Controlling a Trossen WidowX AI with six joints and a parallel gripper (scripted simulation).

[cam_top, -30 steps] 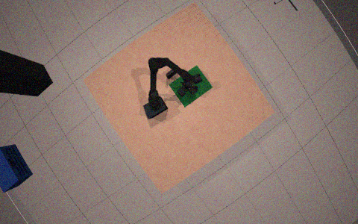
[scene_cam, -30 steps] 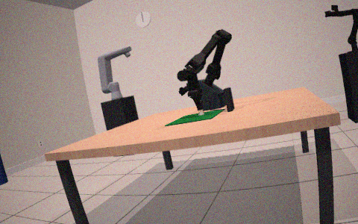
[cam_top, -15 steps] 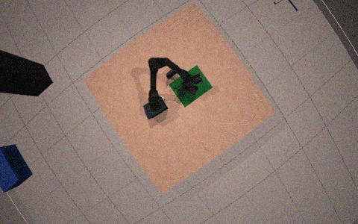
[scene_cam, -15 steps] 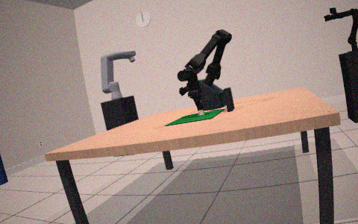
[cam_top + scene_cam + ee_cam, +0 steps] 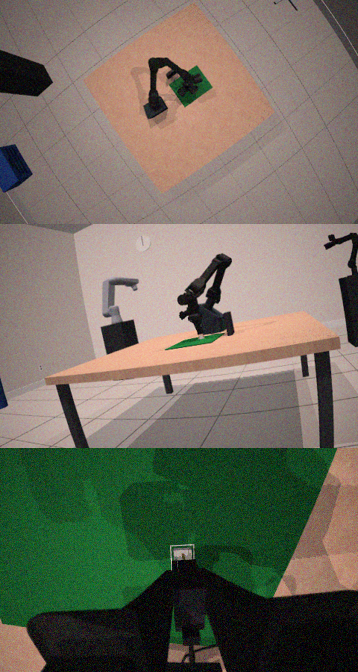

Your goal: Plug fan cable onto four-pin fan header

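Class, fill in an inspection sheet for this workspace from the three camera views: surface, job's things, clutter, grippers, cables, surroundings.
Surface: wooden table on dark legs.
Job's things: green board lies flat on the table; white-framed fan header sits on it; the plug is hidden between the fingers.
Clutter: nothing seen.
Grippers: gripper shut on the plug, low over the board, its tips right at the header.
Cables: a thin dark line runs down behind the gripper in the wrist view; likely the fan's cable.
Surroundings: tiled floor, grey arm on a black stand, another dark arm at right, wall clock, blue box.
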